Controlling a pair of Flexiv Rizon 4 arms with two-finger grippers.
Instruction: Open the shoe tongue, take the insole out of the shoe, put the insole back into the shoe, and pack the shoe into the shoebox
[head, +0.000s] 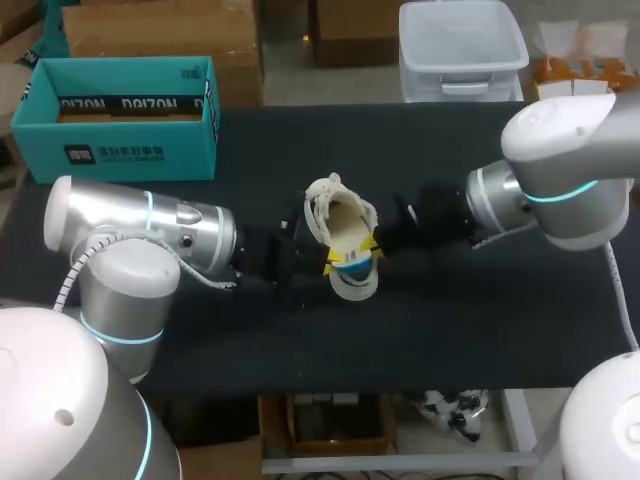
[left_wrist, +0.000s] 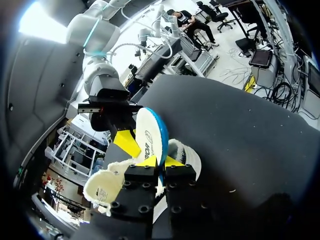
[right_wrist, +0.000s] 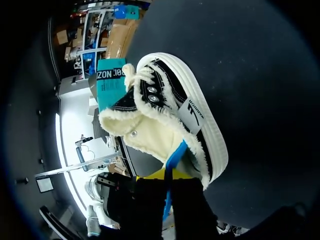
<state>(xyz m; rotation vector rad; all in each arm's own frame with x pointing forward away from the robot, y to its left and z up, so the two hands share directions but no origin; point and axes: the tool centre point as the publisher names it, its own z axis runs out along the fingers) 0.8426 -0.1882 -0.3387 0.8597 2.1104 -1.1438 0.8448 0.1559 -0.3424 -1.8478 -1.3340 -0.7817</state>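
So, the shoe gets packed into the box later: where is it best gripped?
On the shoe, probably a side wall at the fleecy collar, coming from above: its mouth gapes upward, so one finger can go inside and one outside.

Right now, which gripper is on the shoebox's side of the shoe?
The left gripper: it meets the shoe from the side where the teal shoebox stands, while the right gripper is on the opposite side.

shoebox (head: 120, 140): white lettering on its front wall | shoe (right_wrist: 165, 95): lettered side tag (right_wrist: 192, 114) | insole (left_wrist: 150, 132): dark print
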